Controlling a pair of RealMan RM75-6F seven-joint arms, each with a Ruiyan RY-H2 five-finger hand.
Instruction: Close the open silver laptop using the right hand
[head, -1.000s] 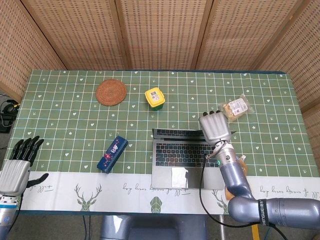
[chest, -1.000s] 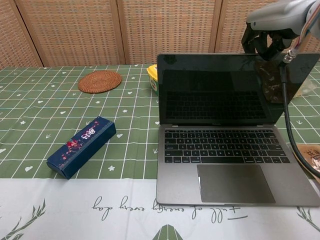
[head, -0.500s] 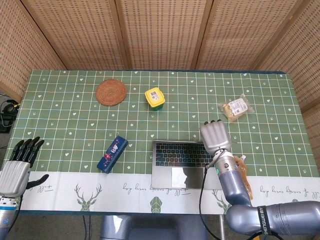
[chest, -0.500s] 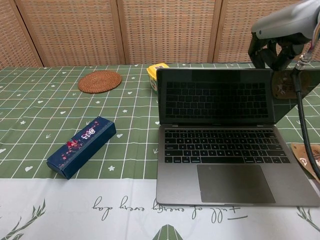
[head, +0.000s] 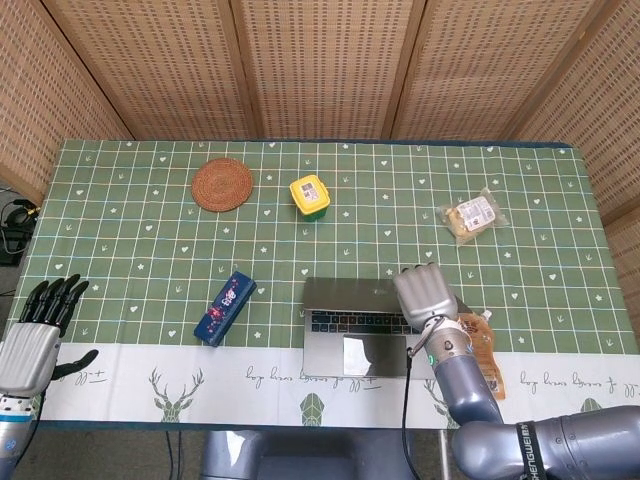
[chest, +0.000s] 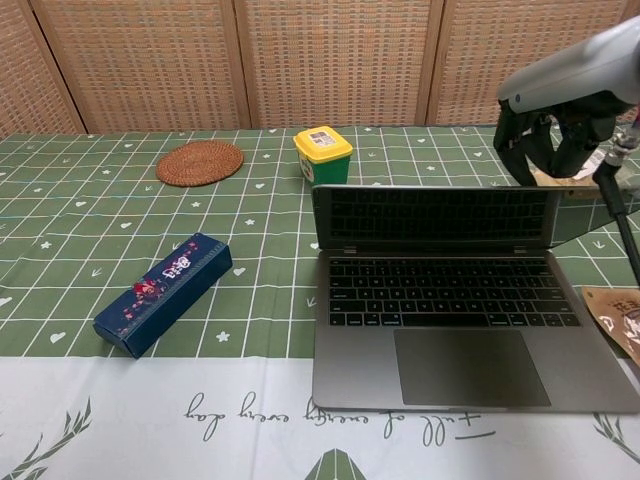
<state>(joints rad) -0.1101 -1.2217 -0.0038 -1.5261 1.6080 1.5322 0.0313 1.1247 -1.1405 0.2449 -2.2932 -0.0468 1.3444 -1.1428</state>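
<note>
The silver laptop (head: 355, 322) sits at the front of the table with its lid (chest: 435, 215) leaning well forward over the keyboard, partly lowered. My right hand (head: 428, 295) rests on the lid's top right edge. Its fingers (chest: 548, 135) hang down behind the lid and hold nothing. My left hand (head: 40, 318) hovers at the table's front left corner, fingers spread and empty, far from the laptop.
A dark blue box (chest: 165, 292) lies left of the laptop. A yellow-lidded tub (chest: 322, 153) stands just behind the lid, a woven coaster (chest: 200, 162) further left. A snack bag (head: 472, 217) lies at the back right, a brown packet (head: 478, 340) beside the laptop's right edge.
My right hand has moved forward and down, pushing the lid from nearly upright to a low tilt over the keyboard. The left hand has stayed put.
</note>
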